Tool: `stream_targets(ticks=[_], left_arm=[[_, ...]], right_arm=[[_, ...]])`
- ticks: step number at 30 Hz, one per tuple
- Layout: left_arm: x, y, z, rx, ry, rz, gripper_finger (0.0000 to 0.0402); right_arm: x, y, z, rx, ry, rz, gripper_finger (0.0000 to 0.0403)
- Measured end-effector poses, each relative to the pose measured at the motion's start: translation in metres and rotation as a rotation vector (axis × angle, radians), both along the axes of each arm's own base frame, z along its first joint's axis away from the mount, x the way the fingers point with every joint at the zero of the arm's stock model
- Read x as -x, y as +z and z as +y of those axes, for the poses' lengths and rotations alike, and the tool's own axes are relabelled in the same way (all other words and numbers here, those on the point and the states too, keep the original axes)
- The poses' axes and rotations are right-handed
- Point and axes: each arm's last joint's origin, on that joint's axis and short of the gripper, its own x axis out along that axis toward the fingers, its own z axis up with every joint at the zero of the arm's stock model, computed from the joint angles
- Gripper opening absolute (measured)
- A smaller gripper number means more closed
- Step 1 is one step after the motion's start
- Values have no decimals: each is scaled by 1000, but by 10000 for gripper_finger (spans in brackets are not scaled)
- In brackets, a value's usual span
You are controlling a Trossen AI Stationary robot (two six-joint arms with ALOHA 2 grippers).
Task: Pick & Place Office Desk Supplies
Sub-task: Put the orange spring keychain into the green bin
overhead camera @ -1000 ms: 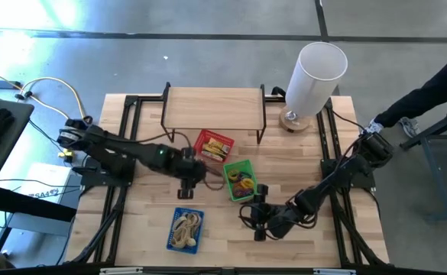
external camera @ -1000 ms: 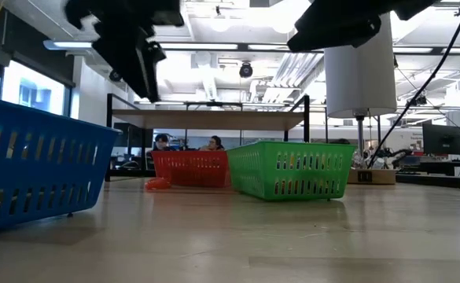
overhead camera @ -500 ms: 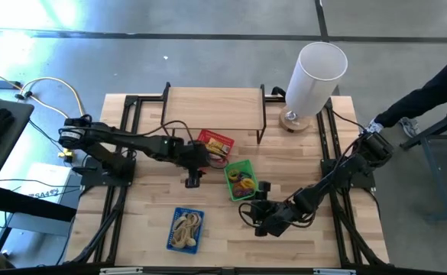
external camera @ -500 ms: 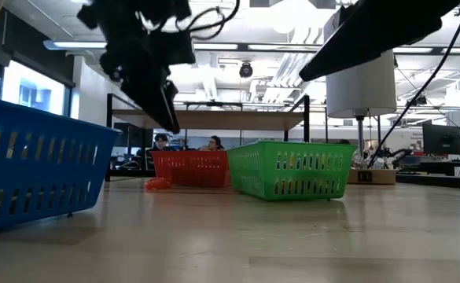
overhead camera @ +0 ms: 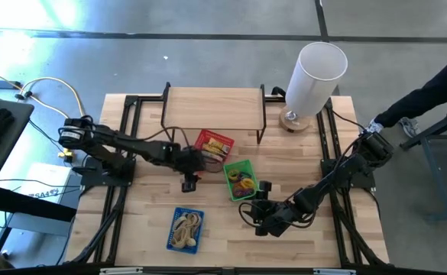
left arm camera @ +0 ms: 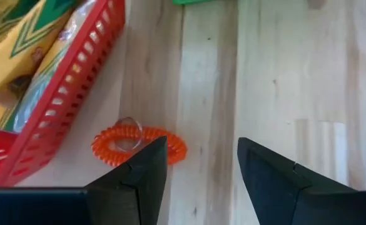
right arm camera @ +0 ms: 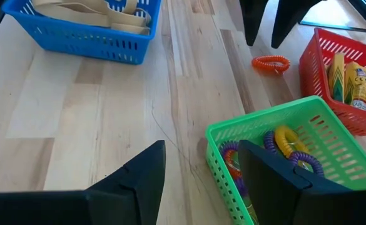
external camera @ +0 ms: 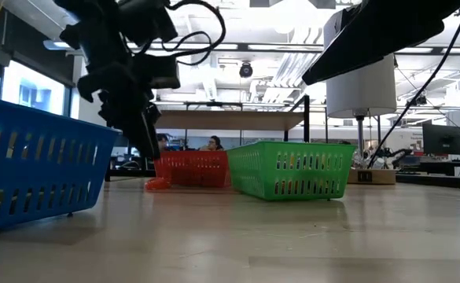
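Left tool [left arm camera: 198,172] hangs open and empty over an orange coil [left arm camera: 139,144] beside the red basket [left arm camera: 64,94]; right tool [right arm camera: 201,172] is open, empty.

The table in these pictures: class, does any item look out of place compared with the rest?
Yes. One orange coil loop lies loose on the wooden table, just outside the red basket, while the other loops sit in the green basket. The left gripper hovers open above it.
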Motion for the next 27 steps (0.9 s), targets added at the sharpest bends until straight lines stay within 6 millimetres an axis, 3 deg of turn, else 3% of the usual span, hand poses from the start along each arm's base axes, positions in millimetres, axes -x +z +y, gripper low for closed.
stream_targets(ticks=[10, 18, 27], left_arm=[[-3, -14, 2, -47, 107, -26, 185], [-7, -31, -2, -54, 95, 38, 185], [-8, -35, -2, -65, 90, 50, 185]], right_arm=[[0, 0, 0, -6, -1, -5, 190], [0, 0, 0, -4, 0, 2, 190], [0, 0, 0, -6, 0, 0, 190]])
